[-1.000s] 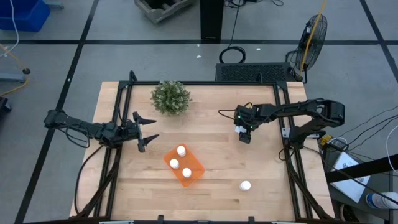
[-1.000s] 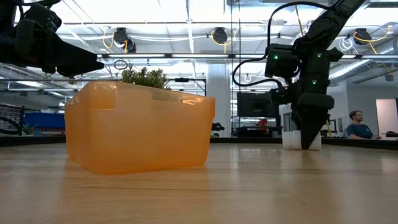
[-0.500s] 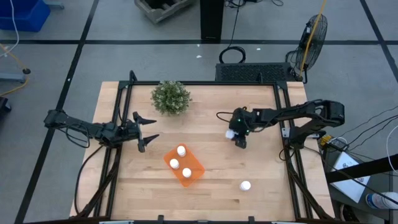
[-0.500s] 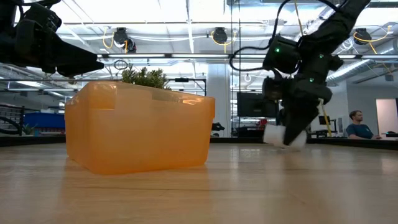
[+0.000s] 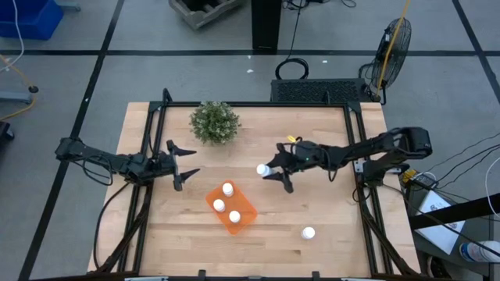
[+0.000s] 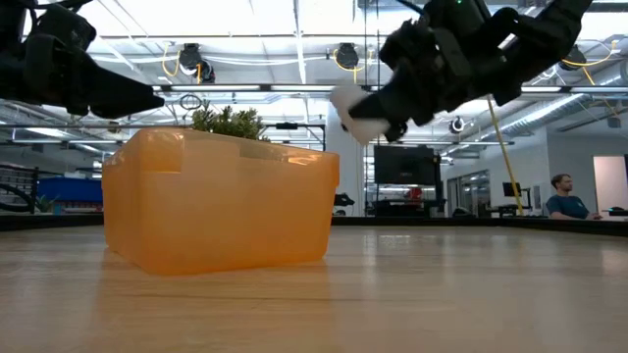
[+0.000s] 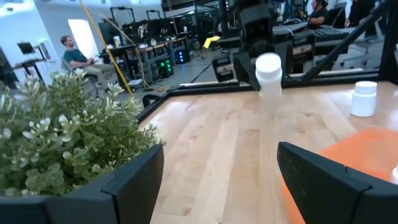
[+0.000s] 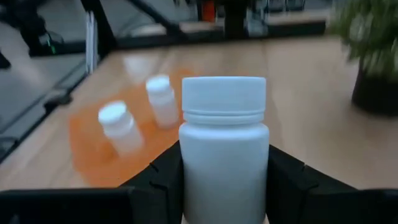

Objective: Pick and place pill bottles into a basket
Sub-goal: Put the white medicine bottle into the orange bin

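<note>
Transport is the step in hand: the right gripper is clamped on a pill bottle, held clear above the middle of the table, between the green plant and the orange basket. To do it well, the arm should carry on toward the left gripper — the basket already holds three bottles — and let go only once the left jaws grip the bottle. The wrist view shows the bottle's long axis across the fingers, cap up; the left gripper waits with jaws wide at the left edge, and one more bottle stands near the front right corner.
</note>
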Robot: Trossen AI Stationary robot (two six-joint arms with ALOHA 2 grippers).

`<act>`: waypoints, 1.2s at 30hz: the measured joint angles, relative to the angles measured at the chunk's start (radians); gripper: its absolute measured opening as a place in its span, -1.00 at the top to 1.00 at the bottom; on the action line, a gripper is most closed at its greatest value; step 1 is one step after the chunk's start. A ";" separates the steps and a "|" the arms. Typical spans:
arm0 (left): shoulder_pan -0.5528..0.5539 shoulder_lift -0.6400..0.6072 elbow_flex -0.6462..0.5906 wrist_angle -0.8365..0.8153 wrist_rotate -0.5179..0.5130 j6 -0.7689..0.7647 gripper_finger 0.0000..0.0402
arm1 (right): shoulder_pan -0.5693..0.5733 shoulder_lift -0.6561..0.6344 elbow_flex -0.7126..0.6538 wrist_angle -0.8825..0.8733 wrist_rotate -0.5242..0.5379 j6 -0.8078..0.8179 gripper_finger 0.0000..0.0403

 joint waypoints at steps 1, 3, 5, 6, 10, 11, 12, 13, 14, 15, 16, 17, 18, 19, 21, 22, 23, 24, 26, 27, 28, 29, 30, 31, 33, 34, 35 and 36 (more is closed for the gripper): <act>0.000 0.000 0.000 0.001 0.000 0.012 -0.60 | 0.001 0.009 0.000 0.039 0.001 -0.002 0.29; 0.000 0.000 0.000 0.003 0.000 0.044 -0.61 | 0.001 0.039 0.001 0.124 0.001 -0.008 0.29; 0.000 0.000 0.000 0.006 0.000 0.075 -0.61 | 0.000 0.075 0.001 0.190 0.001 -0.010 0.29; 0.000 0.000 0.000 0.007 0.003 0.082 -0.60 | -0.002 0.098 0.001 0.229 0.001 -0.010 0.29; 0.000 0.000 0.000 0.012 0.004 0.060 -0.57 | -0.015 0.197 0.007 0.422 0.000 0.018 0.29; 0.000 0.000 0.000 0.021 0.004 0.050 -0.57 | -0.020 0.224 0.016 0.450 0.001 0.024 0.29; 0.000 0.000 0.000 0.042 0.002 0.044 -0.57 | -0.021 0.250 0.026 0.469 0.001 0.025 0.29; 0.000 0.000 0.000 0.068 0.001 0.031 -0.57 | -0.022 0.274 0.042 0.479 0.001 0.027 0.29; 0.000 0.000 0.000 0.097 0.001 0.010 -0.58 | -0.021 0.296 0.062 0.483 0.001 0.027 0.29; 0.000 0.000 0.000 0.122 0.001 -0.017 -0.59 | -0.021 0.319 0.086 0.485 -0.001 0.027 0.29; 0.000 0.000 0.000 0.146 0.000 -0.039 -0.59 | -0.020 0.340 0.112 0.489 -0.004 0.027 0.29; 0.000 0.000 0.000 0.165 -0.003 -0.051 -0.60 | -0.021 0.359 0.137 0.488 -0.018 0.027 0.29; 0.000 0.000 0.000 0.174 -0.009 -0.051 -0.60 | -0.021 0.376 0.160 0.487 -0.037 0.027 0.29; 0.000 0.000 0.000 0.175 -0.014 -0.048 -0.60 | -0.021 0.393 0.185 0.488 -0.052 0.027 0.29; 0.000 0.001 0.000 0.170 -0.020 -0.057 -0.60 | -0.021 0.418 0.226 0.487 -0.056 0.027 0.29; 0.000 0.006 0.000 0.173 -0.020 -0.070 -0.60 | -0.021 0.425 0.242 0.487 -0.057 0.027 0.29; 0.000 0.012 0.000 0.176 -0.022 -0.094 -0.60 | -0.021 0.431 0.254 0.485 -0.057 0.025 0.29; 0.001 0.018 0.000 0.177 -0.029 -0.120 -0.60 | -0.021 0.435 0.265 0.482 -0.059 0.021 0.29; 0.007 0.030 0.000 0.191 -0.046 -0.150 -0.59 | -0.021 0.440 0.280 0.477 -0.063 0.017 0.29; 0.013 0.038 0.000 0.190 -0.060 -0.157 -0.58 | -0.021 0.441 0.284 0.474 -0.076 0.017 0.29; 0.019 0.049 0.000 0.189 -0.073 -0.160 -0.58 | -0.021 0.441 0.291 0.473 -0.081 0.016 0.29; 0.026 0.060 0.000 0.186 -0.078 -0.169 -0.57 | -0.021 0.441 0.299 0.474 -0.081 0.016 0.29; 0.035 0.075 0.000 0.191 -0.078 -0.181 -0.56 | -0.020 0.440 0.304 0.476 -0.081 0.013 0.29; 0.045 0.094 0.000 0.205 -0.070 -0.187 -0.55 | -0.019 0.440 0.312 0.474 -0.081 0.009 0.29; 0.066 0.141 0.000 0.249 -0.024 -0.203 -0.55 | -0.016 0.440 0.324 0.466 -0.081 0.002 0.29; 0.079 0.171 0.000 0.290 0.008 -0.217 -0.55 | -0.016 0.440 0.328 0.465 -0.081 0.002 0.29; 0.091 0.203 0.000 0.340 0.038 -0.229 -0.55 | -0.016 0.440 0.330 0.465 -0.081 0.000 0.29; 0.103 0.236 0.000 0.385 0.064 -0.235 -0.55 | -0.016 0.440 0.331 0.465 -0.081 -0.001 0.29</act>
